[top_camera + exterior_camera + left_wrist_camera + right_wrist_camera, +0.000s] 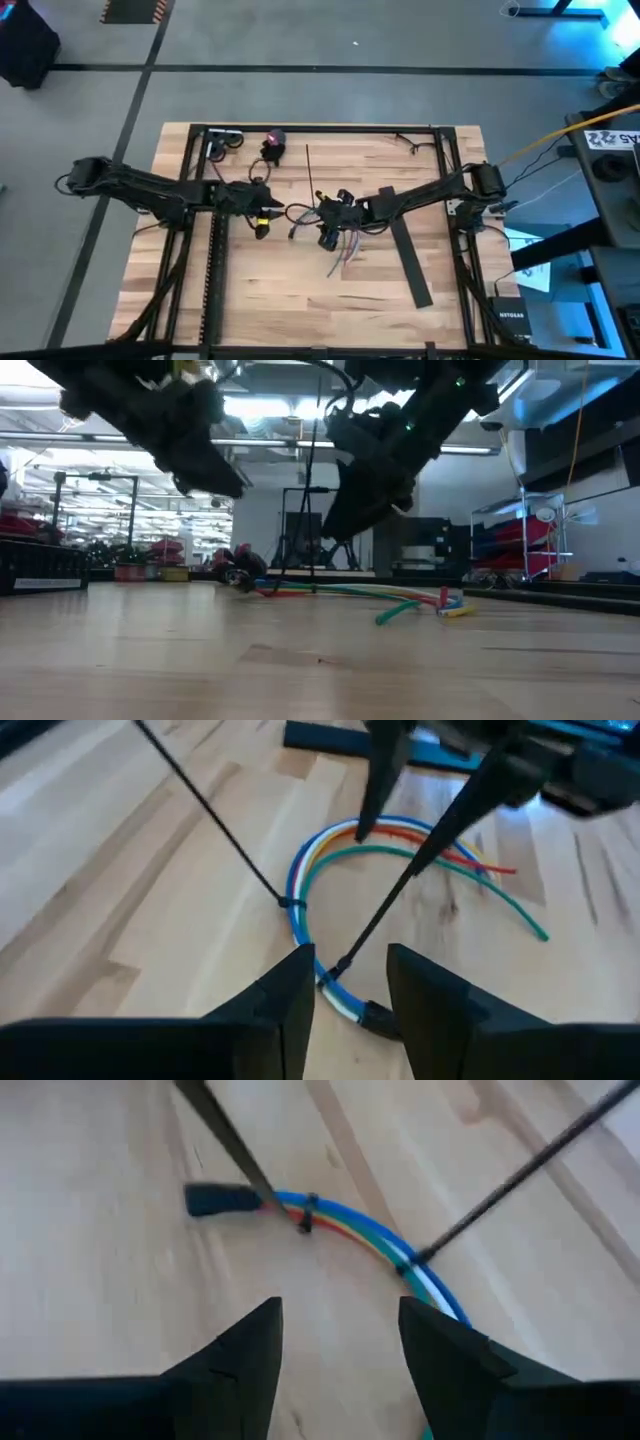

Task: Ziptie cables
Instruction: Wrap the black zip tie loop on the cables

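The cables, a curved bundle of blue, white, orange, red and green wires, lie on the wooden surface near its middle, with two dark zip ties cinched around them and their long tails sticking up. The left gripper hovers just over one end of the bundle with its fingers parted and holding nothing, while the right gripper hangs above the arc, its fingers likewise spread and empty. Farther right, a long flat black bar rests on the surface.
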